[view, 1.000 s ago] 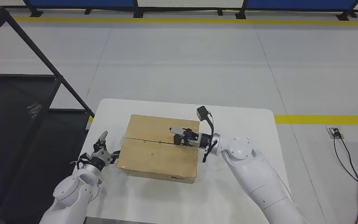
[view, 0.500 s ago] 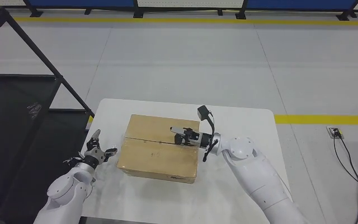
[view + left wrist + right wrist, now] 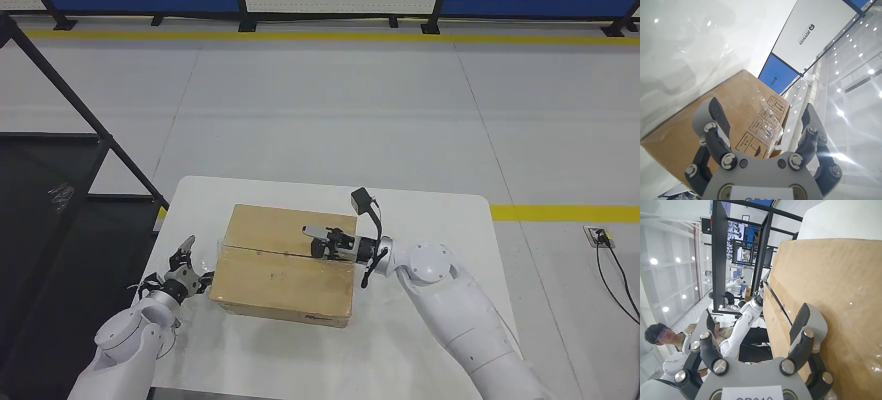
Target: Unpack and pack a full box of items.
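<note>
From the top view I see the closed cardboard box sitting in the middle of the white desk. My left claw is just beside the box's left end, fingers spread, and my right claw lies over the lid near the seam between the flaps. In the left wrist view the left claw is wide apart with nothing in it, facing the box end with its printed handling symbols and clear tape. In the right wrist view the right claw is also apart and empty, one finger over the box top beside the seam.
</note>
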